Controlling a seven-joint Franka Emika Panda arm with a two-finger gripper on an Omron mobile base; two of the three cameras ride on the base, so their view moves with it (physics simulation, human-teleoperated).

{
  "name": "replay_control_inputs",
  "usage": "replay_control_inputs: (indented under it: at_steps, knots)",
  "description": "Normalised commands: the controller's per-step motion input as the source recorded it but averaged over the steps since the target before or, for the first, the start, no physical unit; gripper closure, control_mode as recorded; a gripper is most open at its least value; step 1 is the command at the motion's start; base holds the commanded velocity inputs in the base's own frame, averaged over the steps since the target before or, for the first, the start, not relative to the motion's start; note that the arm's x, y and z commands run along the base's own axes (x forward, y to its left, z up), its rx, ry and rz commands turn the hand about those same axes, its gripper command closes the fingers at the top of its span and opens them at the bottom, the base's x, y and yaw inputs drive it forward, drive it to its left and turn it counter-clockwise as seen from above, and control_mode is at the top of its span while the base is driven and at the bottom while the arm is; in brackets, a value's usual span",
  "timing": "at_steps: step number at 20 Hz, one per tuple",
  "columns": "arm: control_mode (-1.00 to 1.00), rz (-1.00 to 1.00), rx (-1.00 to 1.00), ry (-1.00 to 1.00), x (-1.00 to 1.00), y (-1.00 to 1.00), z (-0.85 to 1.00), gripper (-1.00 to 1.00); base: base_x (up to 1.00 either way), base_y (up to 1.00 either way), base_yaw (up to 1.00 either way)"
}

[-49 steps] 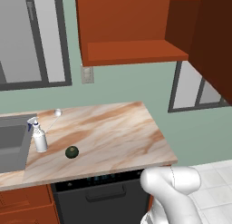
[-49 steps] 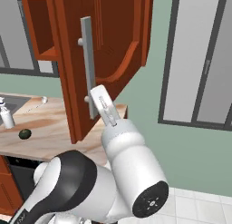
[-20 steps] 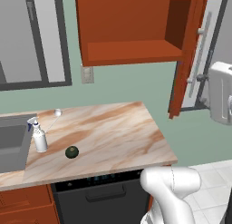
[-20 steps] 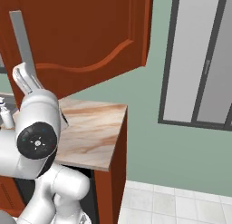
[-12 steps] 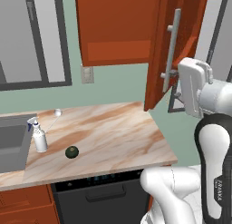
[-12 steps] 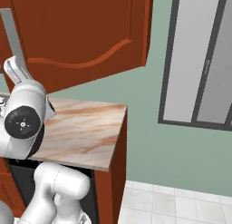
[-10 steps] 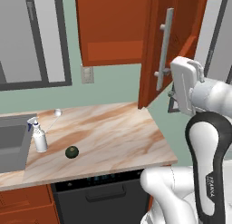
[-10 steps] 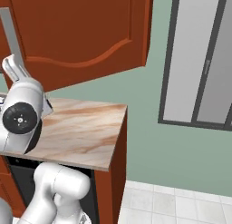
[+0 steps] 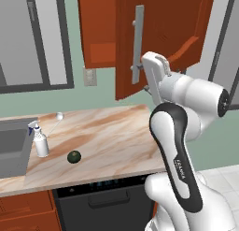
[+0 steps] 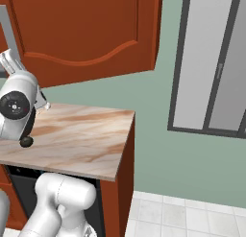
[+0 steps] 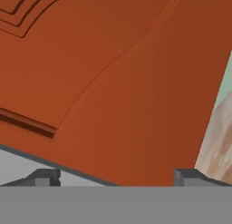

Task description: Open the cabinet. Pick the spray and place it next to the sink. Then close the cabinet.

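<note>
So the gripper (image 11: 115,175) is spread wide with nothing between its fingers, and it's parked right up against the face of the cabinet (image 9: 158,38) door. In the hand view the 2 dark fingertips (image 11: 44,177) poke up at the bottom with the red-brown door panel right in front of them, its arched groove off toward the top left corner. The grey bar handle (image 9: 137,44) sits just beside the gripper in the left base view, running up above it, but I can't tell if anything is actually touching it.

The door itself hangs partway out from the cabinet body.

The spray (image 9: 41,142) is well away from the gripper, down low and far off to the left, standing upright on the marble counter (image 9: 107,146) just beside the sink (image 9: 13,150). A small dark green ball (image 9: 73,156) sits near it on the counter, on the gripper's side of the bottle.
</note>
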Motion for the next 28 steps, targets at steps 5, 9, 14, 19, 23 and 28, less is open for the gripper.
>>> replay_control_inputs:
  at_steps: [5,9,14,19,23,28]
  knots:
    - [-1.0,0.0,0.0,0.0,0.7,0.46,0.05,-1.0,0.0,0.0,0.0]
    - [-1.0,0.0,0.0,0.03,0.74,0.38,0.04,-1.0,0.0,0.0,0.0]
    - [-1.0,0.0,0.0,0.08,0.75,0.29,0.03,-1.0,0.0,0.0,0.0]
    - [-1.0,0.0,0.0,0.05,0.74,0.21,0.02,-1.0,0.0,0.0,0.0]
    - [-1.0,0.0,0.0,0.02,0.72,0.17,0.0,-1.0,0.0,0.0,0.0]
    - [-1.0,0.0,0.0,0.0,0.67,0.12,0.0,-1.0,0.0,0.0,0.0]
